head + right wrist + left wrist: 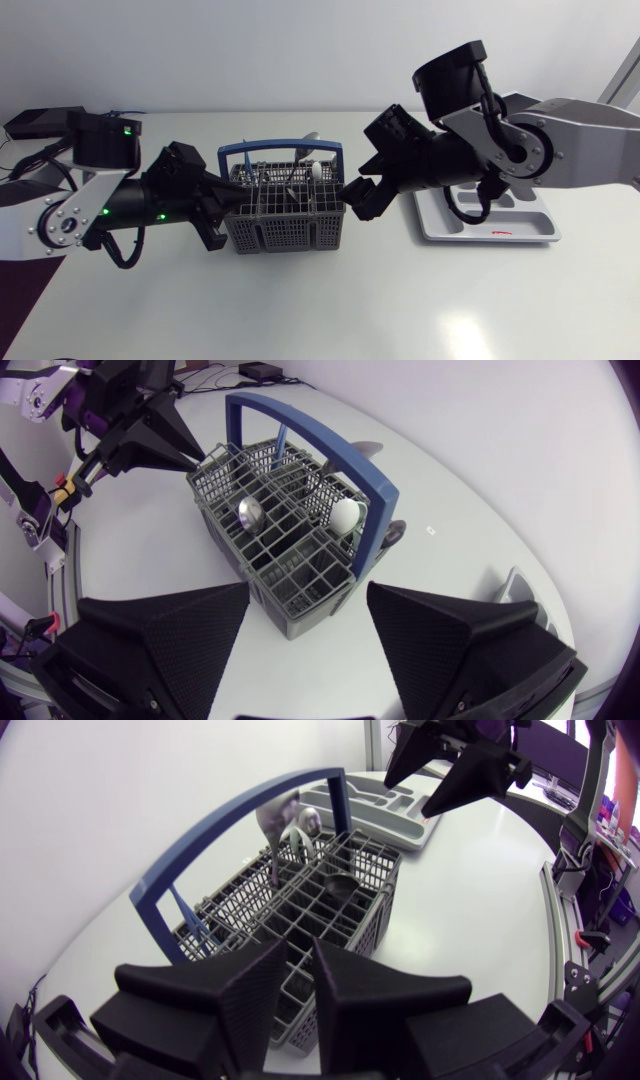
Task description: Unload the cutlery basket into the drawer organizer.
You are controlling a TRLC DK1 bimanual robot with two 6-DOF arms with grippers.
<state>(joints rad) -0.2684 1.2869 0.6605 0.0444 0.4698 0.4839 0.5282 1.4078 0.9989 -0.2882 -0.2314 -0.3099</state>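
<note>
The table [300, 300] lies bare and wide on the near side of the cutlery basket [285, 228], and the far side has a narrower open strip. The left arm [100, 200] and the right arm [500, 150] close on the basket from its two ends, so the free room is along its long sides. The drawer organizer [520, 232] sits beyond the basket's right end, partly under the right arm.

The left gripper [222, 208] is at the basket's left end wall. The left wrist view shows its fingers [250, 995] drawn together to a slit above the rim, but not whether they pinch it. The right gripper [358, 198] hangs just off the basket's right end. Its own wrist view shows its fingers [160, 640] spread wide, with the basket ahead of them and apart.

That view also looks into the compartments, where a metal spoon [250, 512] and a white spoon [345, 515] stand under the blue handle [330, 445].
</note>
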